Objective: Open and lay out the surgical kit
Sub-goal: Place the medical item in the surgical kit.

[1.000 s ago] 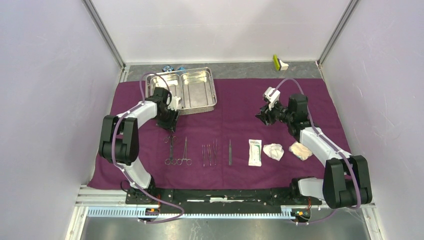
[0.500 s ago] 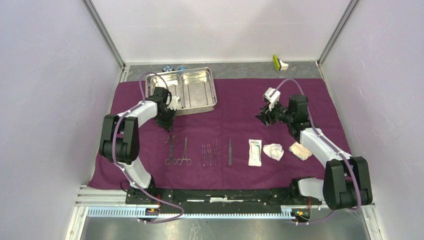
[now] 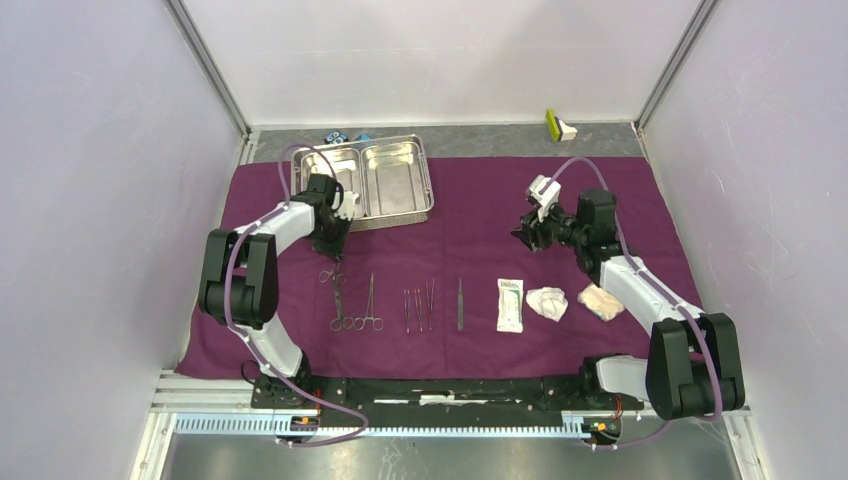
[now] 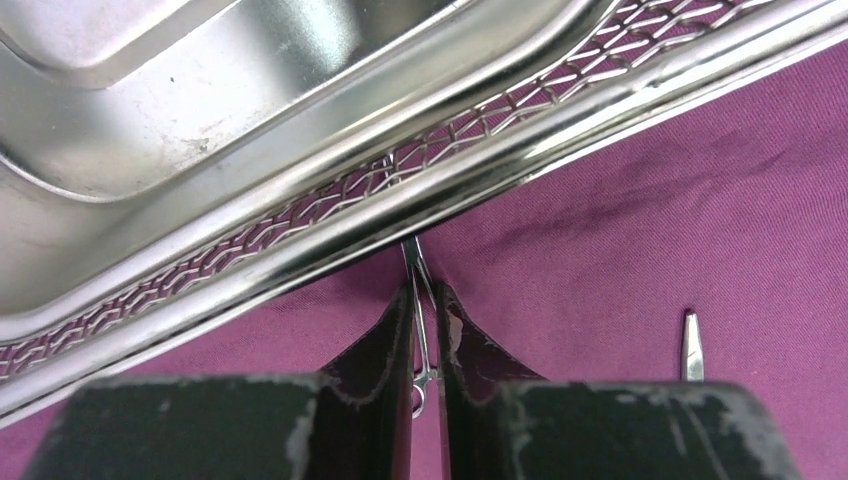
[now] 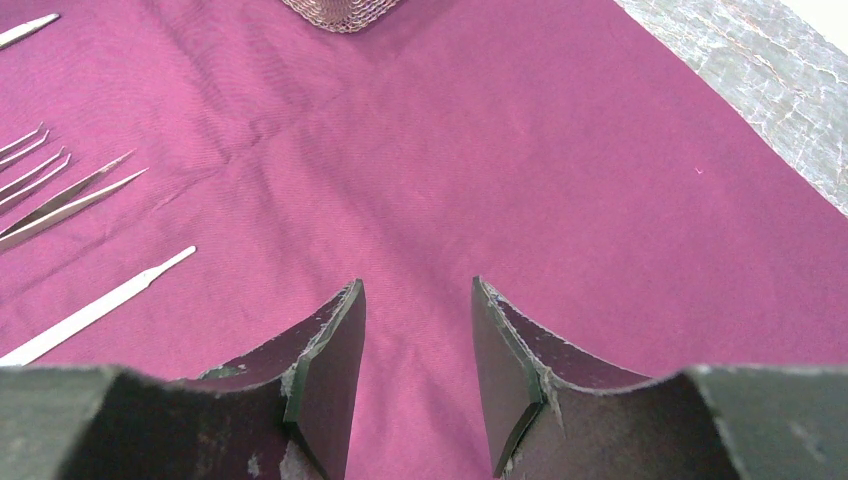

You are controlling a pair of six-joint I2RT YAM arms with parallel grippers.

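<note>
Left pincer (image 4: pixel 424 290) has narrowed onto the forceps (image 4: pixel 413 258) — beside the tray (image 4: pixel 600 125); right pincer (image 5: pixel 416 285) gapes, empty.

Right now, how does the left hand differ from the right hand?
1. The left hand has its fingers closed on the slim metal forceps; the right hand stands open with nothing between its fingers.
2. The left hand sits close to the shiny steel tray, at its near rim; the right hand hangs over bare purple cloth, away from the tray.
Shared: dark, scuffed fingers, both above the cloth.
</note>
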